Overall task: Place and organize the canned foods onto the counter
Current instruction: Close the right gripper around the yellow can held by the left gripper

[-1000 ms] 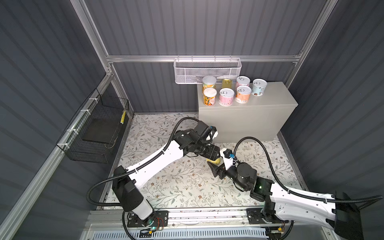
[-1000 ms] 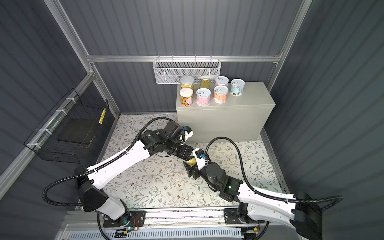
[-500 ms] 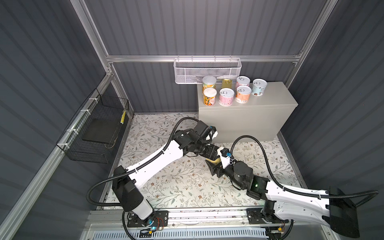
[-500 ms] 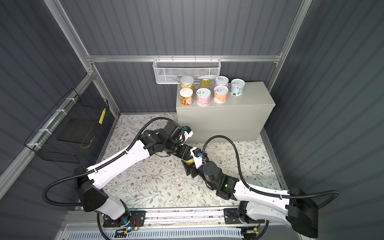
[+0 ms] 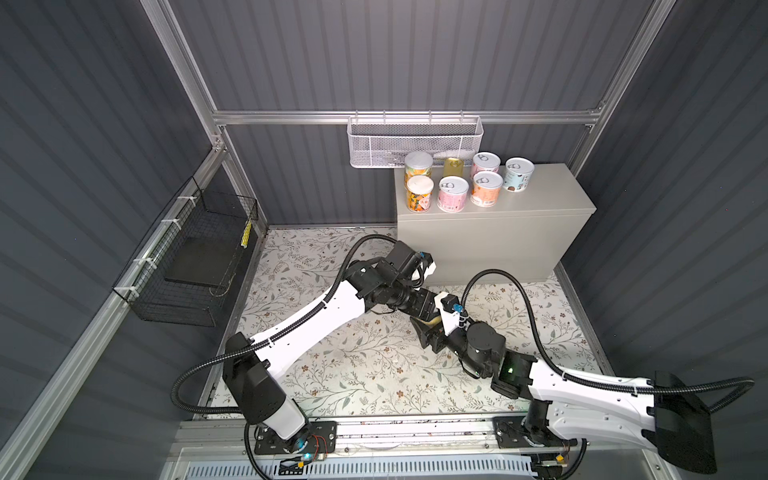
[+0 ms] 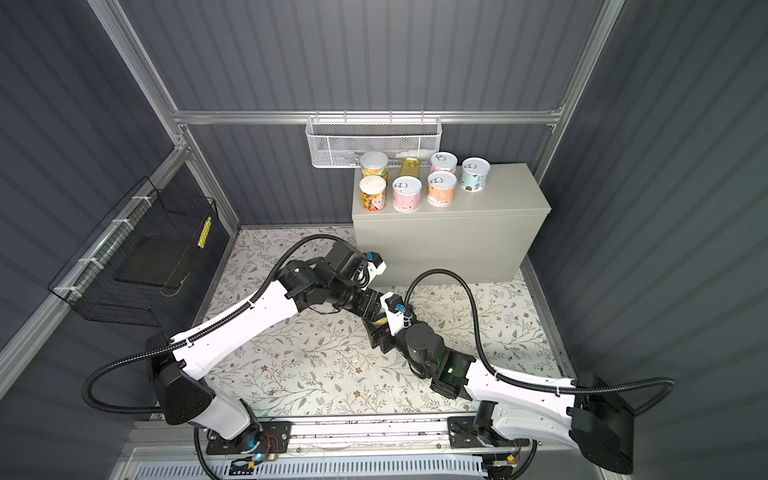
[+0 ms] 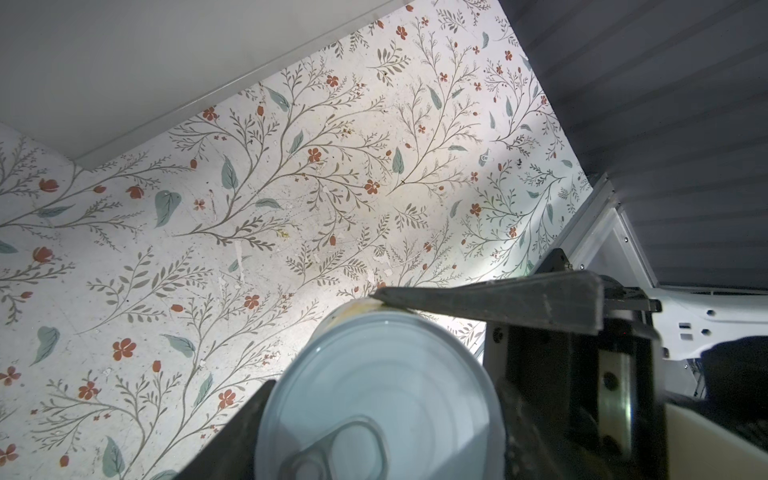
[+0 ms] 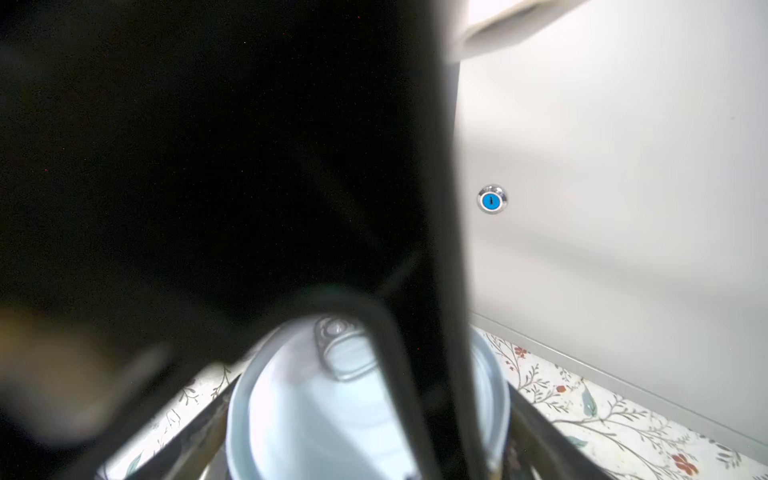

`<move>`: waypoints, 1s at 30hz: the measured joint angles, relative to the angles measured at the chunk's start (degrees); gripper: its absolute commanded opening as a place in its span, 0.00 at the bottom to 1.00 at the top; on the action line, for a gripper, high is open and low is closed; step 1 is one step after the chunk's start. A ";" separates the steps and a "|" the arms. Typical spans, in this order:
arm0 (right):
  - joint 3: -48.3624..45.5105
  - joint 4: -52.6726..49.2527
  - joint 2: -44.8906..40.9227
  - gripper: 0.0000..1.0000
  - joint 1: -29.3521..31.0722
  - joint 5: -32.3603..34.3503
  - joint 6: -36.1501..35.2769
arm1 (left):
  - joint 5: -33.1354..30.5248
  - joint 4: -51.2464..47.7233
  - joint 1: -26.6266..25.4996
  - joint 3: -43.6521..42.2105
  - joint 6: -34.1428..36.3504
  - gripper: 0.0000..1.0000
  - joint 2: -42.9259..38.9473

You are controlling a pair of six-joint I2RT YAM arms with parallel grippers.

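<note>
Inspection finds the round can with a silvery pull-tab top and yellowish label point(image 7: 374, 374) at centre frame in both top views, above the floral-patterned floor sheet point(image 5: 353, 370) and lodged between the two tools, which meet nose to nose there. The left gripper point(image 5: 428, 313) is clenched on it; in the left wrist view the can's top fills the gap between its dark fingers. The right gripper point(image 5: 429, 328) straddles the same can from the lower right. One of its fingers point(image 7: 478, 301) touches the can's side near the rim, but whether it is pressing cannot be told. The light-grey metal box counter point(image 5: 540, 199), upper right of centre, carries seven other cans point(image 5: 452, 194) grouped at its left end, well apart from both grippers.
</note>
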 measured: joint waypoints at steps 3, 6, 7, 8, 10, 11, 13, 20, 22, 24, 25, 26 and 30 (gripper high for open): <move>-0.07 0.61 -0.04 0.85 0.00 0.02 0.02 | 0.55 0.02 0.02 0.00 -0.31 0.50 -0.22; -0.22 1.01 -0.26 0.85 0.00 0.02 0.02 | 1.40 0.13 0.11 0.00 -0.44 0.50 -0.33; -0.33 1.07 -0.37 0.85 0.00 0.04 0.00 | 1.64 0.20 0.11 0.00 -0.55 0.50 -0.35; -0.48 1.16 -0.55 0.85 0.00 0.04 0.00 | 1.84 0.24 0.11 0.00 -0.61 0.50 -0.39; -0.52 1.14 -0.79 0.85 0.00 0.04 0.00 | 2.16 0.28 0.11 0.00 -0.79 0.50 -0.46; -0.52 1.14 -0.92 0.85 0.00 0.04 0.00 | 2.29 0.35 0.11 0.00 -0.81 0.50 -0.50; -0.74 1.16 -1.38 0.85 0.00 0.04 -0.02 | 2.60 0.52 0.11 0.00 -0.94 0.50 -0.63; -1.18 0.92 -2.71 0.85 0.02 0.07 -0.04 | 3.17 0.96 0.11 0.00 -1.01 0.50 -0.85; -1.29 0.92 -2.97 0.84 0.02 0.07 -0.04 | 3.32 1.09 0.28 0.00 -1.03 0.50 -0.85; -1.51 0.94 -3.19 0.84 0.02 0.07 -0.09 | 3.52 1.09 0.37 0.00 -1.27 0.50 -0.85; -1.60 0.94 -3.30 0.84 0.02 0.07 -0.15 | 3.69 1.07 0.37 0.00 -1.38 0.50 -0.85; -1.68 0.98 -3.41 0.84 0.02 0.07 -0.24 | 3.96 1.09 0.37 0.00 -1.42 0.50 -0.85; -1.75 1.09 -3.48 0.82 0.02 0.09 -0.63 | 4.92 1.09 0.57 0.00 -1.57 0.50 -0.85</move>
